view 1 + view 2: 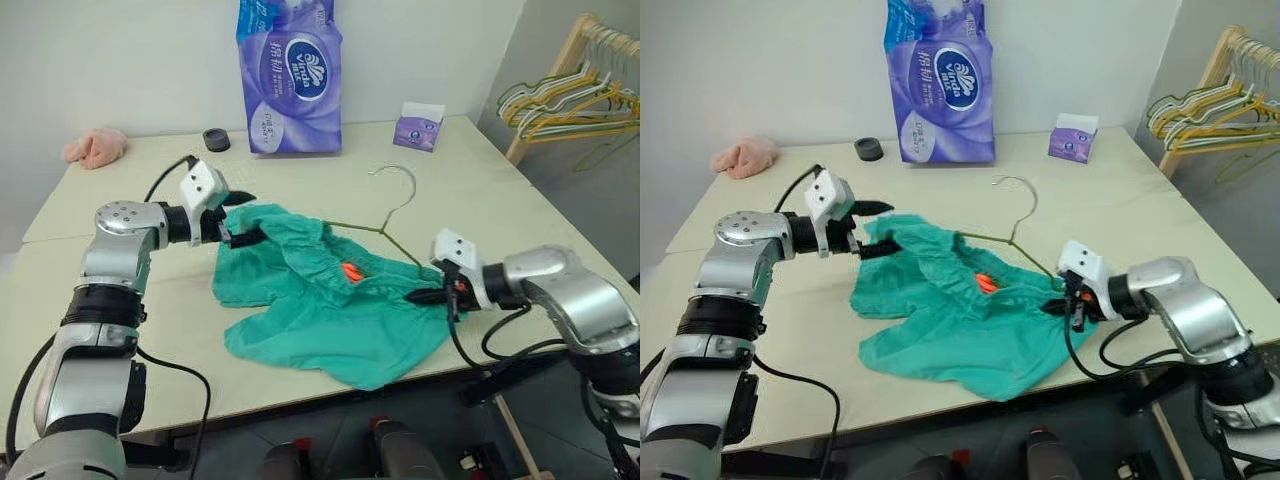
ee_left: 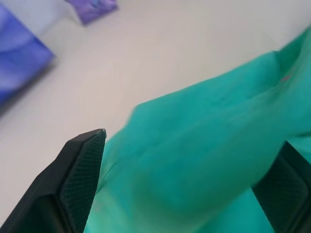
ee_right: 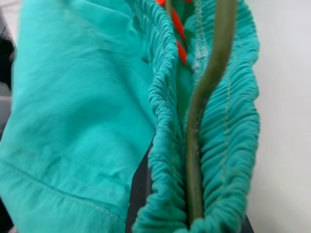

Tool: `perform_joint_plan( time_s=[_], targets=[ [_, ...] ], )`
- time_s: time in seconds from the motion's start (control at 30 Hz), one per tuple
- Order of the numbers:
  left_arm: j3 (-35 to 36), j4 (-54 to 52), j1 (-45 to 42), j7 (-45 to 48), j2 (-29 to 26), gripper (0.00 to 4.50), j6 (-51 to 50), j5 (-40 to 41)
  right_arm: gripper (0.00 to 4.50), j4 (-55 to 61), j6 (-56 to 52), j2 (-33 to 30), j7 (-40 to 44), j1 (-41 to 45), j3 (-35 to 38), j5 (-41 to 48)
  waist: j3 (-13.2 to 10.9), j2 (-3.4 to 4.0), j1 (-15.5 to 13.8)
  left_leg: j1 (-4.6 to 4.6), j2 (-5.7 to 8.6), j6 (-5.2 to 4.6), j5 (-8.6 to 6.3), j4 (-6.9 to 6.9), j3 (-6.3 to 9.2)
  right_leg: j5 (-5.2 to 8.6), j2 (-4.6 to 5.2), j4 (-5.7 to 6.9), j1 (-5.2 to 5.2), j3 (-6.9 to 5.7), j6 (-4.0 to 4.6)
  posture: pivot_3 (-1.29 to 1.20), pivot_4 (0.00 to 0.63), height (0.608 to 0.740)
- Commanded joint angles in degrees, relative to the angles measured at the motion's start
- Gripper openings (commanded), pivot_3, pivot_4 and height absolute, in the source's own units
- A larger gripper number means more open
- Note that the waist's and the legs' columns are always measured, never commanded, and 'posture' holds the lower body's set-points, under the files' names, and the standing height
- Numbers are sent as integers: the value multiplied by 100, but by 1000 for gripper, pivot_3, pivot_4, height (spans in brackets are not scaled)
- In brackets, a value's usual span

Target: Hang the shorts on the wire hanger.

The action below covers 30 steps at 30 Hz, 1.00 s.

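My left pincer (image 1: 243, 218) stands wide open at the left end of the shorts (image 1: 330, 310). In the left eye view one black finger points over the cloth and the other lies low against its edge. In the left wrist view I see the teal cloth filling the space between the two fingers (image 2: 80, 179), so the pincer straddles that end of the shorts; I cannot tell whether either finger touches the cloth.

Just right of that pincer the shorts lie spread on the bench (image 1: 120, 300), waistband gathered and bunched towards the middle, an orange tag (image 1: 350, 271) showing inside it. The wire hanger (image 1: 390, 215) is held up above the bench, its hook beyond the cloth and pointing away from me, one thin arm running down under the waistband towards my right pincer.

My right pincer (image 1: 432, 297) is clamped shut on the right end of the waistband. In the right wrist view I see the olive wire (image 3: 204, 111) lying in the fold of the gathered elastic and running down to where the fingers close, so that pincer grips shorts and, it seems, wire together.

Far beyond the left pincer a pink cloth (image 1: 95, 147) sits on the bench.
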<state>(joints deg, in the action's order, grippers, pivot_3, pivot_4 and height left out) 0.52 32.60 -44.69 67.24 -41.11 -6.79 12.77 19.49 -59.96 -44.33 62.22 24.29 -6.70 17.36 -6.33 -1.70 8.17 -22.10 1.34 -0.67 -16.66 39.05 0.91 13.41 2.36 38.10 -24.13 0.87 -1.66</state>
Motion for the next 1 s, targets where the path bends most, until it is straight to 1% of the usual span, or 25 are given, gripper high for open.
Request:
perform_joint_plan(
  time_s=[0.03,0.13,0.2,0.3,0.37,0.47,0.6,0.67,0.7,0.8,0.9,1.0],
  targets=[
    [40,-1216,421,679,-109,4470,-789,670,0,324,-811,98,-668,-514,951,295,-2,3,25,0,0,0,0,-2,-1,0,0,0,0,3,0,-266,103,740],
    [-90,-2206,743,1062,-83,4470,-1535,1185,0,478,-1262,382,-1234,-1092,1794,409,-4,5,43,1,-2,0,0,-2,-2,0,0,1,1,6,0,-289,114,740],
    [-167,-2645,751,1119,40,4470,-1948,1455,0,667,-1387,548,-1567,-1450,2264,407,-6,7,21,1,-2,0,0,-1,-1,0,0,3,2,4,0,-306,121,740],
    [-275,-3044,608,1065,251,4470,-2445,1756,0,980,-1982,938,-2184,-1758,3074,341,-9,14,17,5,1,-1,-1,1,-2,1,-1,-1,12,4,-2,-329,130,740],
    [-321,-3235,564,1035,342,4470,-2668,1881,0,1185,-2330,1087,-2492,-1908,3498,288,-16,25,40,8,1,-1,-1,1,-7,1,-4,-1,12,8,-2,-353,138,740],
    [-543,-3483,427,1003,614,4470,-2870,1980,0,1526,-3069,1034,-2774,-2356,4188,154,-40,62,87,7,1,-2,-1,0,-7,3,-12,-4,12,8,-5,-392,151,740],
    [-938,-3379,80,833,1158,4470,-2586,1708,0,1649,-3254,834,-2982,-2808,5051,129,-68,89,190,17,5,-5,-2,0,-9,7,-29,-13,33,8,-10,-432,166,740],
    [-1069,-3256,-112,602,1502,4470,-2354,1523,0,1621,-3254,670,-3108,-2800,5409,84,-102,111,301,36,8,-14,-7,0,-13,10,-35,-22,57,10,-15,-450,175,740],
    [-1101,-3202,-194,492,1691,4470,-2223,1459,0,1560,-3254,578,-3220,-2676,5581,26,-112,117,359,42,9,-20,-11,0,-14,22,-35,-28,63,11,-35,-461,179,740],
    [-1197,-2991,-344,180,2155,4470,-1802,1191,0,1397,-3254,275,-3456,-2269,5924,-94,-149,134,550,42,9,-31,-18,-2,-15,31,-41,-37,70,14,-48,-470,187,740],
    [-1388,-2700,-404,-163,2590,4470,-1113,733,0,1246,-3254,-16,-3701,-1776,6102,-270,-191,144,713,35,10,-48,-28,-9,-20,43,-40,-42,78,20,-64,-475,193,740],
    [-1506,-2686,-425,-298,2890,4470,-838,592,0,936,-3254,-298,-4000,-1237,6155,-450,-249,140,869,34,10,-56,-32,-13,-21,49,-40,-43,79,22,-69,-480,203,740]
  ],
)
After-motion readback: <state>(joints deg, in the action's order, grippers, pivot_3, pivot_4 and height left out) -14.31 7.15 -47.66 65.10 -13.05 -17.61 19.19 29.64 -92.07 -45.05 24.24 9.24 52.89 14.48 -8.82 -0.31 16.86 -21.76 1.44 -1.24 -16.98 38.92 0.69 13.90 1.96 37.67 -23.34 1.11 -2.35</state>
